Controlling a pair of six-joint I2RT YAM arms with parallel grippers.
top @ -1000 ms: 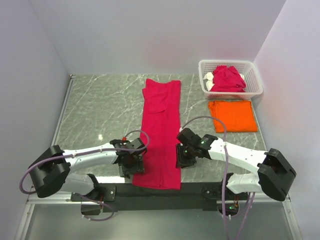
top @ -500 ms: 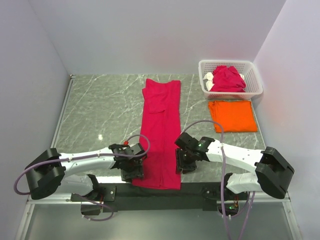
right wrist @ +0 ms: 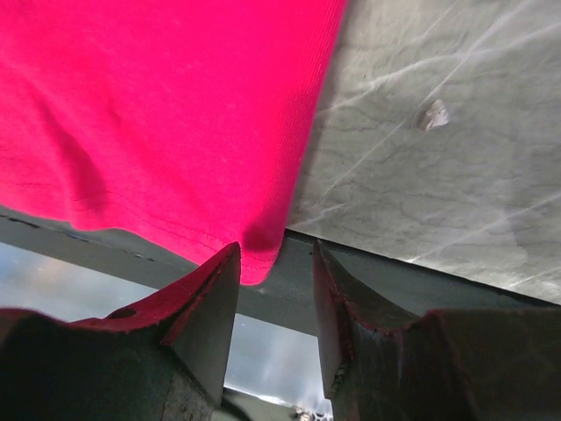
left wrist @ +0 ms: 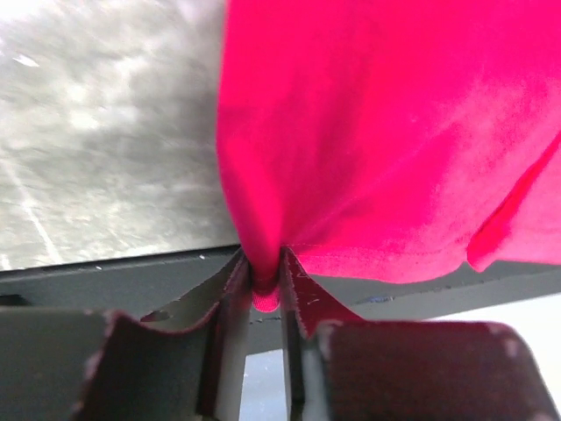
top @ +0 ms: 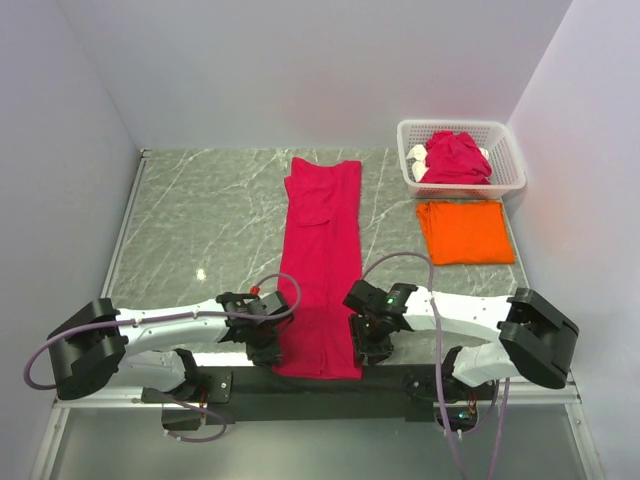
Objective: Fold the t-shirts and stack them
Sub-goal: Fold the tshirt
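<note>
- Left gripper (left wrist: 263, 274): jaws closing on the near-left hem corner of the crimson t-shirt (top: 322, 250), judged nearly ready for lifting.
- Right gripper (right wrist: 274, 261): jaws apart, right hem corner bracketed, not yet pinched.
- Shirt laid lengthwise mid-table (top: 200, 215); folded orange t-shirt (top: 465, 232) judged the stack base.

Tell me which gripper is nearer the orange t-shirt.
Right. The right gripper is at the near edge, left of the orange t-shirt; the left gripper is farther left, beyond the crimson t-shirt.
</note>
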